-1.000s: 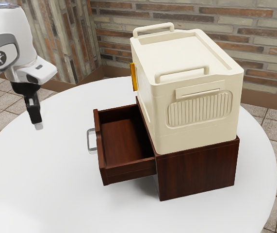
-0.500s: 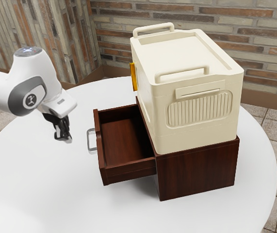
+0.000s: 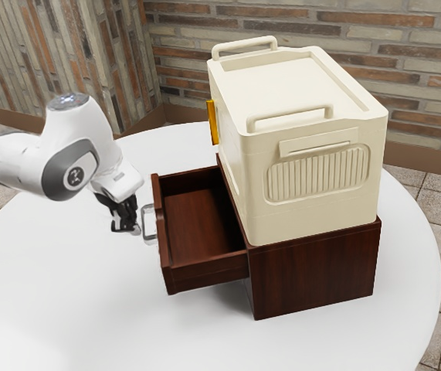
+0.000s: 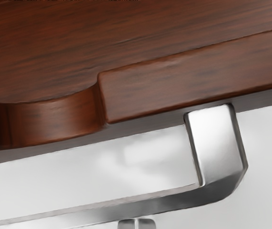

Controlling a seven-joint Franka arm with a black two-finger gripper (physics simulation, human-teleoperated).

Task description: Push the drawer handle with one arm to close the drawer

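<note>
Wrist view partly crops the drawer handle (image 4: 216,145), beside the closed claw (image 3: 135,229).

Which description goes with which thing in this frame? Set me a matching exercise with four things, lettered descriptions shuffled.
Things:
1. Handle
2. Drawer
3. Cream box
4. Gripper

Descriptions:
A. Resting on top of the wooden cabinet
B. Black, at the end of the white arm
C. Silver-grey, on a reddish-brown front
D. Open, sticking out of its housing

Pairs: 1-C, 2-D, 3-A, 4-B
</note>
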